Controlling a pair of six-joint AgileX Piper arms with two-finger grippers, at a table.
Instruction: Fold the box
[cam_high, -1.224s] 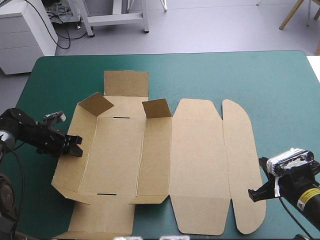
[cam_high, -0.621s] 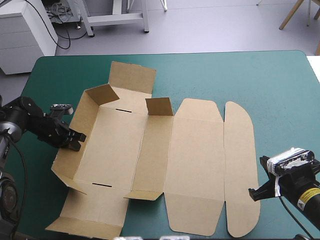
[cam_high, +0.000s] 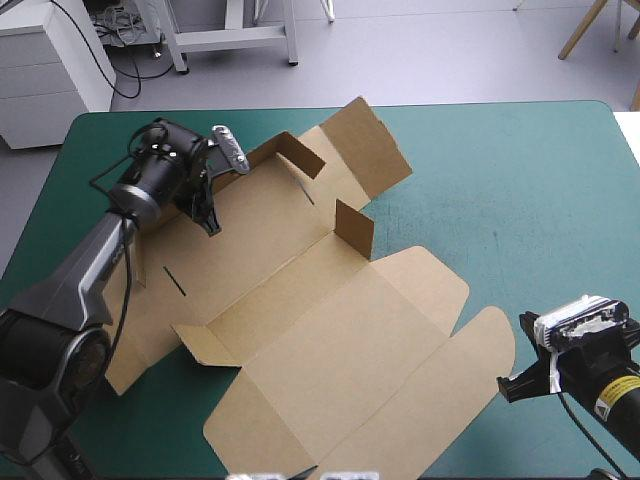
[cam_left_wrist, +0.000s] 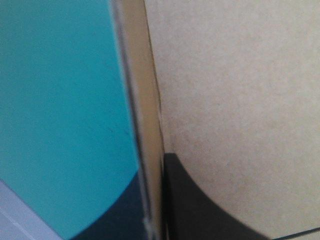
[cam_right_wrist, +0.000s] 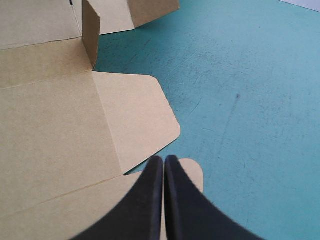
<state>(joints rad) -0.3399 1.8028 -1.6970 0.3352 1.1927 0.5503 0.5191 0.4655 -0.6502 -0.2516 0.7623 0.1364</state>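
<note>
The brown box lies as an unfolded sheet, slanting from the far left toward the near right of the teal-green table. A few short flaps stand up at its far end. My left gripper is at that far-left part, shut on a raised wall. In the left wrist view the board edge runs between the black fingers. My right gripper is shut and holds nothing. It hovers at the near right, with its tips over the rounded lid flap.
Bare teal-green cover stretches ahead of the right gripper and along the table's far and right edges. The sheet's near corner reaches the table's front edge.
The left gripper shut on the box's left wall and swung toward the far edge, turning the whole sheet clockwise. The right arm stayed still.
</note>
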